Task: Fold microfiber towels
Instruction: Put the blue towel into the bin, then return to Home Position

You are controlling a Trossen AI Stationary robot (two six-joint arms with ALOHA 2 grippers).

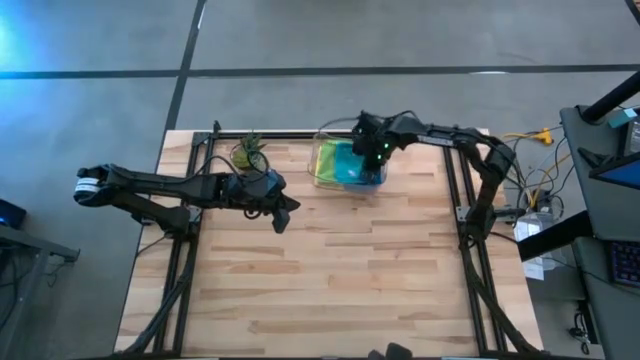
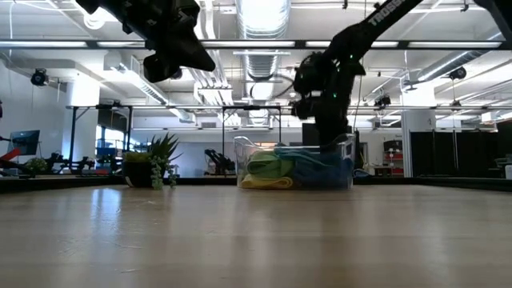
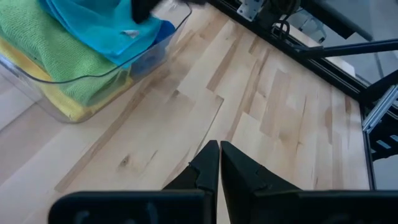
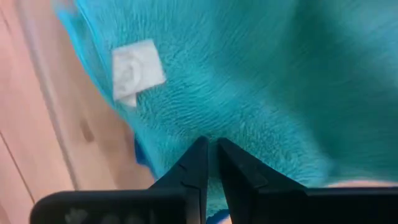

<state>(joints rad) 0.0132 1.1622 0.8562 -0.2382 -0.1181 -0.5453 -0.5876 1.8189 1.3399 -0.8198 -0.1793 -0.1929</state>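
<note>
Right claw (image 4: 210,163) sits directly over the bin (image 1: 322,170), nearly closed — seemingly pinching the teal towel (image 4: 261,81) — while the left claw (image 3: 219,168), shut and empty, waits beside the bin.

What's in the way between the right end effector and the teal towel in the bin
Nothing visible. The right end effector is already down in the open-topped clear bin, its tips against the teal towel, which lies on top of the pile. The left end effector hangs over bare table, away from it.
</note>
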